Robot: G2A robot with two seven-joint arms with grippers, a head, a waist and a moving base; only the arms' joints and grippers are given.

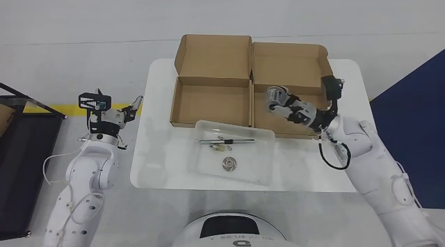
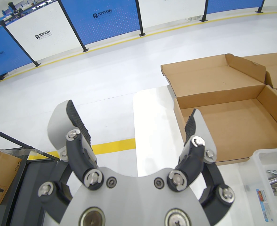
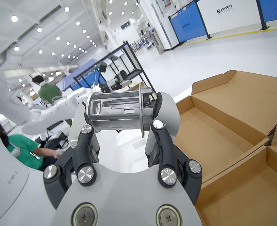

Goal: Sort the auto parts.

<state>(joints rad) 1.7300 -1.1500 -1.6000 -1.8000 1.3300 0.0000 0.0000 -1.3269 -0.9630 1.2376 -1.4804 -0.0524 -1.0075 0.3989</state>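
**Right claw is holding a metal housing over the right box**

The right gripper [image 3: 121, 105] is clamping a slotted metal cylinder housing [image 3: 114, 111] between both pads. It is hanging above the right cardboard box [image 1: 306, 122], close to the wall next to the left cardboard box [image 1: 208, 104]. The housing's long axis is running from pad to pad, with the flange end against 1 finger.

A clear tray [image 1: 252, 165] is lying on the white table [image 1: 163, 163] in front of the 2 boxes, carrying a metal rod [image 1: 226, 140] and a round part [image 1: 227, 164].

The left gripper [image 2: 131, 106] is hanging beside the table's left edge, fingers spread wide, gripping nothing.
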